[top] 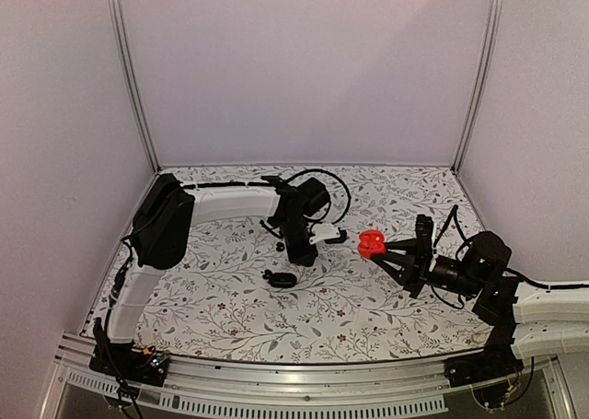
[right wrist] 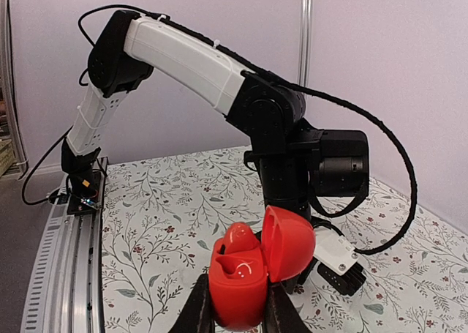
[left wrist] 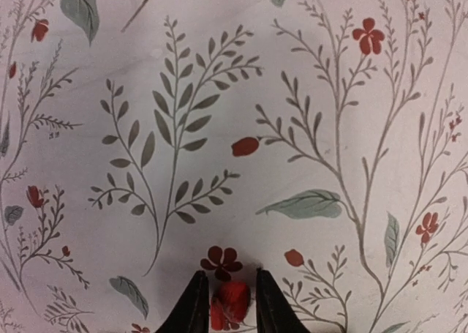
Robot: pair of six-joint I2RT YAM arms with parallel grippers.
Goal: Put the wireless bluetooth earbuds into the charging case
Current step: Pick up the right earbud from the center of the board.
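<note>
Clamping the glossy red hinged plastic charging case [right wrist: 238, 285] open above the floral table [top: 368, 308], the right gripper [right wrist: 240, 311] waits while the left gripper [left wrist: 229, 280] straddles what looks like a small red earbud [left wrist: 230, 305], so insertion and lid-closing remain.

Red hinged charging case [right wrist: 245, 274], open, aloft.

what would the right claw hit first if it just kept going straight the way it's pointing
Most likely the left arm's black wrist, which stands straight ahead; the open red case held in the right claw would touch it first. Depth is unclear.
</note>
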